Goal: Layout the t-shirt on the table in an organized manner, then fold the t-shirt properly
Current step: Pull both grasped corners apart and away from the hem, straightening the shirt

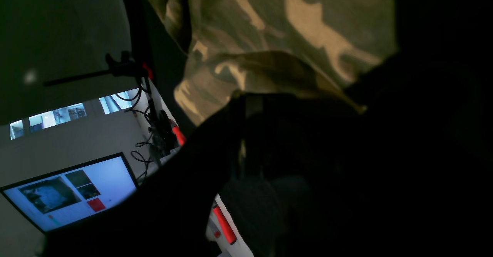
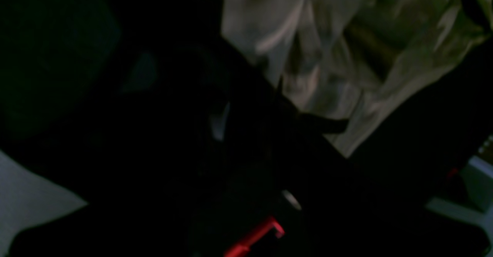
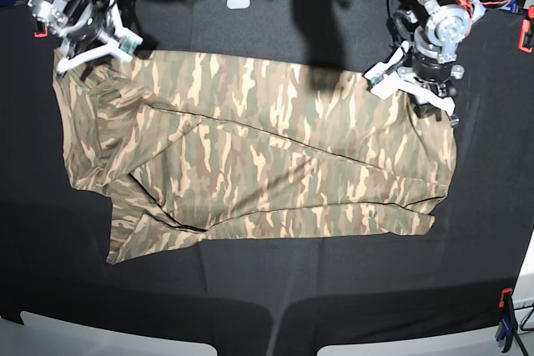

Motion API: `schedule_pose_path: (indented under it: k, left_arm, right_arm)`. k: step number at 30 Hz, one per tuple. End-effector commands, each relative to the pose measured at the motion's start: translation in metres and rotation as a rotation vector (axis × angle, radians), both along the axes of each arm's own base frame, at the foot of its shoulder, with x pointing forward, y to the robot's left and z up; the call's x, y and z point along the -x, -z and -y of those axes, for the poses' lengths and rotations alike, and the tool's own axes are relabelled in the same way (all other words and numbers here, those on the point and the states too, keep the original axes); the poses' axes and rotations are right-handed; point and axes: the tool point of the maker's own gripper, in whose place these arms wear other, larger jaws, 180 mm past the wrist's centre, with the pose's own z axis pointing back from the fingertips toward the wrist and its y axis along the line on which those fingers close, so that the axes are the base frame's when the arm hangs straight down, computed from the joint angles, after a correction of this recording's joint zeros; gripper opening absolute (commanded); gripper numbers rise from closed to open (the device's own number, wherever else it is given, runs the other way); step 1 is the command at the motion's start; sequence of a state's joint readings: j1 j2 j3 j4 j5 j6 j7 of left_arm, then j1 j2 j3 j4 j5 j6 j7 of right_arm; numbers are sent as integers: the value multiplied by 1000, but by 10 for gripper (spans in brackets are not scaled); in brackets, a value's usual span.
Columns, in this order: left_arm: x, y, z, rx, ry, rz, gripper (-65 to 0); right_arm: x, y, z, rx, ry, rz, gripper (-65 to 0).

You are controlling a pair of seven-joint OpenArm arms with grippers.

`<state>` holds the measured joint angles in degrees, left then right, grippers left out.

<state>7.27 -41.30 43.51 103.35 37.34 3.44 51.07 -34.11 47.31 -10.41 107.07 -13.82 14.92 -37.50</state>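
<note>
The t-shirt (image 3: 259, 164) lies spread across the table (image 3: 334, 289), creased, with one lower corner folded under. The left gripper (image 3: 415, 89) sits at the far corner on the base view's right, jaws fully closed; cloth bunches right at its fingers in the wrist view, so it appears pinched on the hem. The right gripper (image 3: 93, 52) sits at the opposite far corner; its opening cannot be told. To do the layout well, both corners should be drawn apart evenly and low, so the long diagonal creases flatten before any fold
</note>
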Motion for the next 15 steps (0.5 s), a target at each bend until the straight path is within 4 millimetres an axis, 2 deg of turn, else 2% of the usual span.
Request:
schedule_pose_path:
  k: [1, 7, 8, 11, 15]
  left_arm:
    - [-8, -11, -2, -5, 2, 44, -650]
    - [-4, -6, -1, 27, -13, 13, -650]
    - [-4, -6, -1, 27, -13, 13, -650]
    - [-4, -6, 0, 27, -12, 15, -650]
    - [-5, -6, 2, 33, -13, 18, -650]
  right_arm:
    - [-10, -8, 8, 31, -2, 40, -490]
    - [-9, -3, 19, 49, 24, 34, -494]
    - [-10, -3, 19, 45, 26, 41, -517]
    - [-13, -5, 19, 41, 31, 57, -650]
    - [-13, -5, 19, 42, 30, 58, -650]
